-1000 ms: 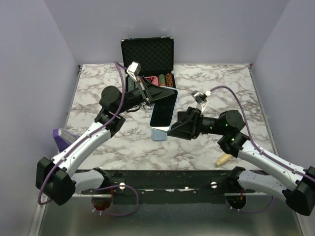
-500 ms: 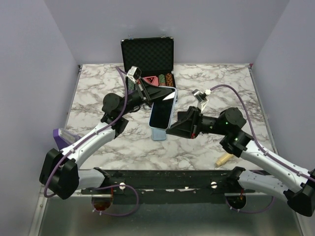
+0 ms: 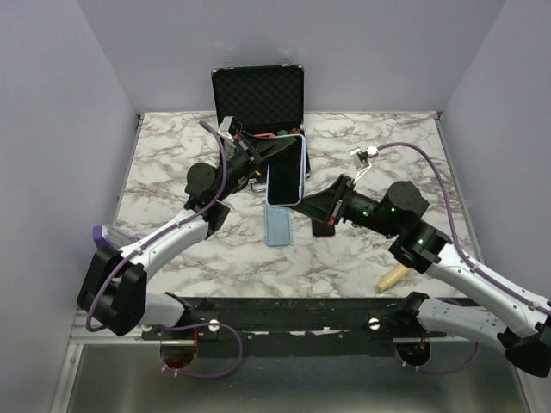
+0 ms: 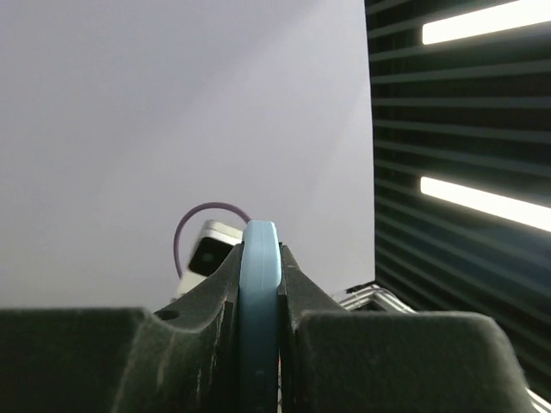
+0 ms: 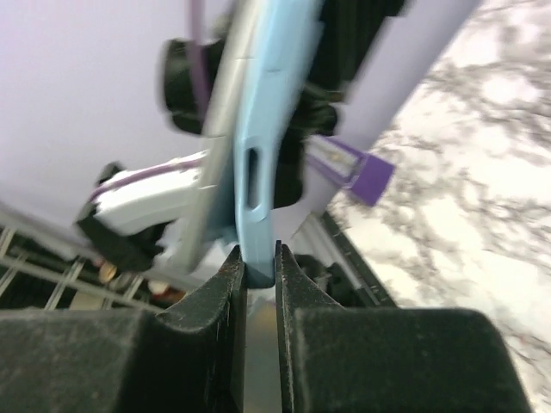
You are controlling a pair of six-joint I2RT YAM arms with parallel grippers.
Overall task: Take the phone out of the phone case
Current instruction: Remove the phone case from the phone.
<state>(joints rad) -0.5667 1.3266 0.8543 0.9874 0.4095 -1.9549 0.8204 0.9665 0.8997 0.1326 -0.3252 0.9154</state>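
- One marble-patterned table (image 3: 172,163) fills the overhead view, with both arms reaching in from its near edge towards the middle.
- Two arms meet there: the left arm (image 3: 164,245) stretches in from the near left, and the right arm (image 3: 448,267) from the near right.
- One black hinged box (image 3: 258,90) stands open at the far edge, its foam-lined lid upright, just behind the left arm's wrist.
- One light-blue phone case (image 3: 279,228) is at the table's centre. Its near end points towards the arm bases, and whether that end touches the marble cannot be told.
- One phone (image 3: 287,168), dark screen up, has the case around and behind it. The right wrist view shows a grey slab parting from the case's blue wall.
- Left gripper (image 3: 263,155): its fingers (image 4: 198,301) are pressed tight on a thin light-blue edge at the phone's far end.
- Right gripper (image 3: 312,211): its fingers (image 5: 219,292) pinch the side wall of the case.
- One small wooden piece (image 3: 392,278) lies near the right arm.
- One purple object (image 3: 108,234) sits at the near left edge.
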